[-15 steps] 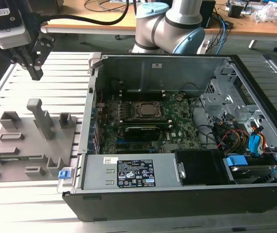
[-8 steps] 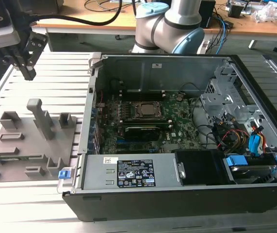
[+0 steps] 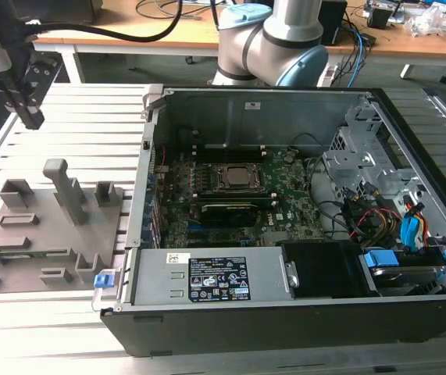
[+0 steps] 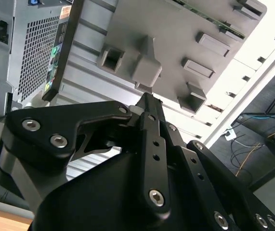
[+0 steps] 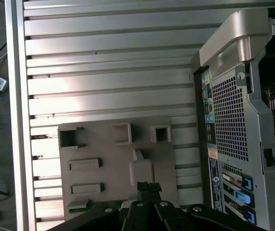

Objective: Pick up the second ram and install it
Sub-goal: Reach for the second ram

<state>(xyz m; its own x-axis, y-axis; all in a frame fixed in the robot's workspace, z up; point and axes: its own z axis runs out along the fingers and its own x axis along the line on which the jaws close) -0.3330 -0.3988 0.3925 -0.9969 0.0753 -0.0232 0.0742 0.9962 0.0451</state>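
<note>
One black hand (image 3: 32, 119) hangs in the air off the computer case's (image 3: 269, 320) side, toward the exterior view's left. Its fingers (image 4: 147, 125) are pressed together and hold nothing. In both wrist views the hand (image 5: 149, 185) points down at a gray tray.

The gray tray (image 3: 51, 234) lies flat on the ribbed metal tabletop (image 3: 66, 117), just beside the computer case's outer wall. It has little pockets and one tall post (image 3: 60, 187) that stands straight up. The second ram (image 5: 86, 206) lies on this tray, outside the computer case. It looks like a thin green strip, and in the first wrist view the hand hides part of it. In the second wrist view the second ram (image 4: 207, 17) is a green line on the tray (image 4: 176, 29), apart from the fingertips.

A small blue clip (image 3: 105, 278) sits at the computer case's near corner, touching its wall.

The computer case lies on its side with its cover off. Inside it, a big green motherboard (image 3: 289, 191) covers the floor. A square chip socket (image 3: 234, 178) sits in the middle of the motherboard, and a black oblong card (image 3: 226, 211) lies just beside the socket, on the near side. A gray power box (image 3: 215, 281) with a sticker lies along the computer case's near wall. Red, yellow and black wires (image 3: 375, 223) curl at the far end of the computer case, toward the exterior view's right, near a silver metal cage (image 3: 355, 144).

Behind the computer case stands the gray and blue robot arm (image 3: 273, 35).
</note>
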